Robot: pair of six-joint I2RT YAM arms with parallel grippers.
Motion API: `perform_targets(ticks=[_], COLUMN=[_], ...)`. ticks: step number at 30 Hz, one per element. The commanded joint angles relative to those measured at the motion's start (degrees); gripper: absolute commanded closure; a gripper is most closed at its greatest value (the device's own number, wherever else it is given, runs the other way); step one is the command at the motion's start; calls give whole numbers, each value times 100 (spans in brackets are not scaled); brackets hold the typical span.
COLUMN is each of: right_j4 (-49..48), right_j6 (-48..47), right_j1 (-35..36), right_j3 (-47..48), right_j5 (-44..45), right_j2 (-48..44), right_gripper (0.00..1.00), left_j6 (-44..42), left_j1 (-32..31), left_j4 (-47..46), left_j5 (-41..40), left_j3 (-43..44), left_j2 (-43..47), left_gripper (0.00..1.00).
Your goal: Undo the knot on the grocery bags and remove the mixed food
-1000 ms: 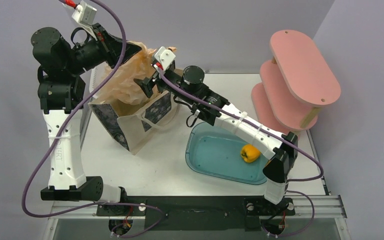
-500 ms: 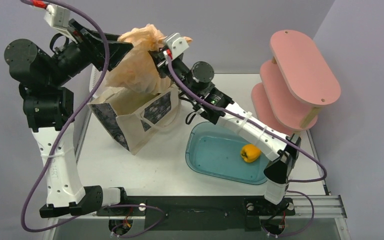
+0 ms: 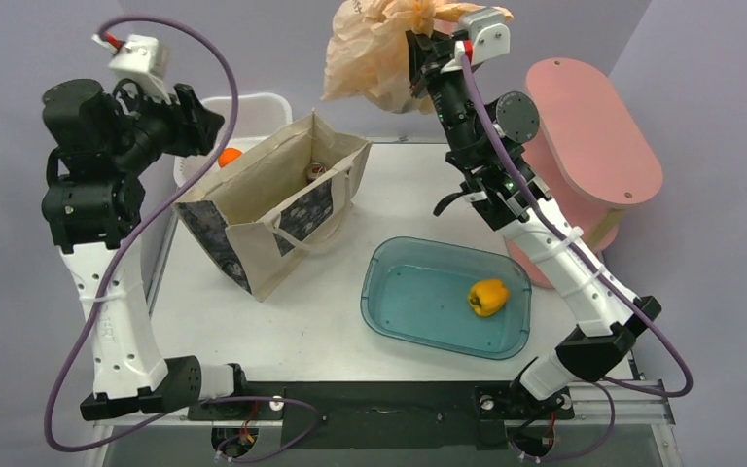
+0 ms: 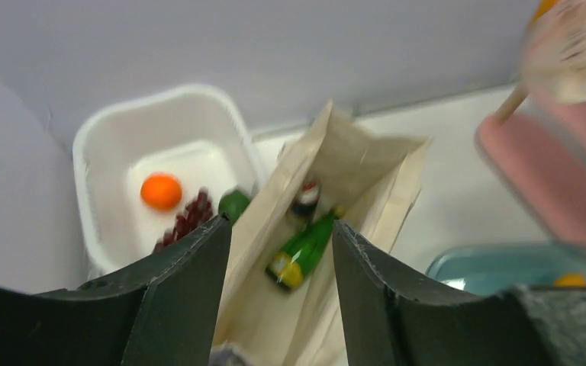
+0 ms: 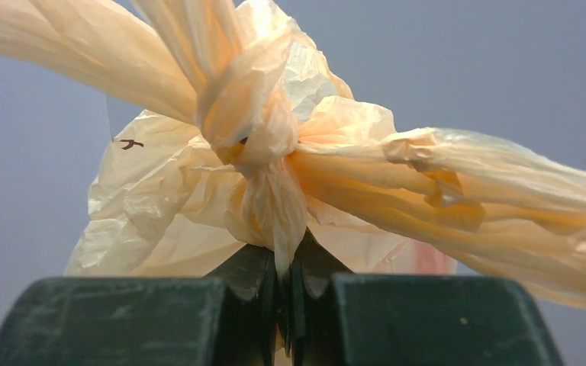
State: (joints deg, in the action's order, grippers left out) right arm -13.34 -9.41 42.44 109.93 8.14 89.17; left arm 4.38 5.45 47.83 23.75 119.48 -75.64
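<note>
Knot: one twisted, bunched tie (image 5: 255, 130) of handles on the crinkly, translucent peach-orange plastic bag (image 3: 374, 53); flattened strap ends fan out to both sides.
Location: the peach-orange plastic bag hangs in the air over the far edge of the desk (image 3: 253, 321), apart from the tote; its top is cut off by the frame.
Right hand (image 5: 288, 271): fingers pressed together, pinching a strip of plastic right at the knot.
Bag contents: cannot be made out through the film.
Tote: one cream canvas tote with dark floral side panels (image 3: 272, 175), open on the desk; inside, one green yellow-capped bottle (image 4: 301, 252) lying tilted and one dark, blurred item (image 4: 305, 200).
Left hand (image 4: 281, 229): spread, holding nothing, above the tote.
Surroundings: one white plastic tub (image 4: 99, 152) with one round orange fruit (image 4: 161, 191); one teal tray (image 3: 389, 263) with one yellow bell pepper (image 3: 487, 297); one pink tiered shelf (image 3: 593, 126), partly hidden by the right arm.
</note>
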Motion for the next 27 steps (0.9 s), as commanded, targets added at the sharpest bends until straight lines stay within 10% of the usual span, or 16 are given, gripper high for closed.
perform_targets(ticks=[1,8,12,17,22,27], right_j4=[367,1567,2071,2438,2608,2658], right_j6=[-17,184,336,420,632,666], right_j1=[-50,-337,-537,-694,-902,-954], right_j3=[-458,-1706,-2251,-2782,-3117,-3444], right_j5=[-302,-1121,-1420,-1545,-1536,-1404], right_j2=[-615,-1663,-2032,-2419,-2753,-3072], right_gripper=[100,100,100,100,100,100], left_j6=[-1882,-2752,-2844,-3465,-4849,-6395], left_j1=[136,569,-661,-1758,-1672,-975], left_j4=[2421,2851,2971,3090,4272,4366], left_j5=[-506,1492,2637,2021,246,-1288], left_j3=[-69,-795,-1070,-1989,-2123,-4075], left_j2=[-167,520,441,713,692,1561], left_gripper=[51,45,45,44,46,50])
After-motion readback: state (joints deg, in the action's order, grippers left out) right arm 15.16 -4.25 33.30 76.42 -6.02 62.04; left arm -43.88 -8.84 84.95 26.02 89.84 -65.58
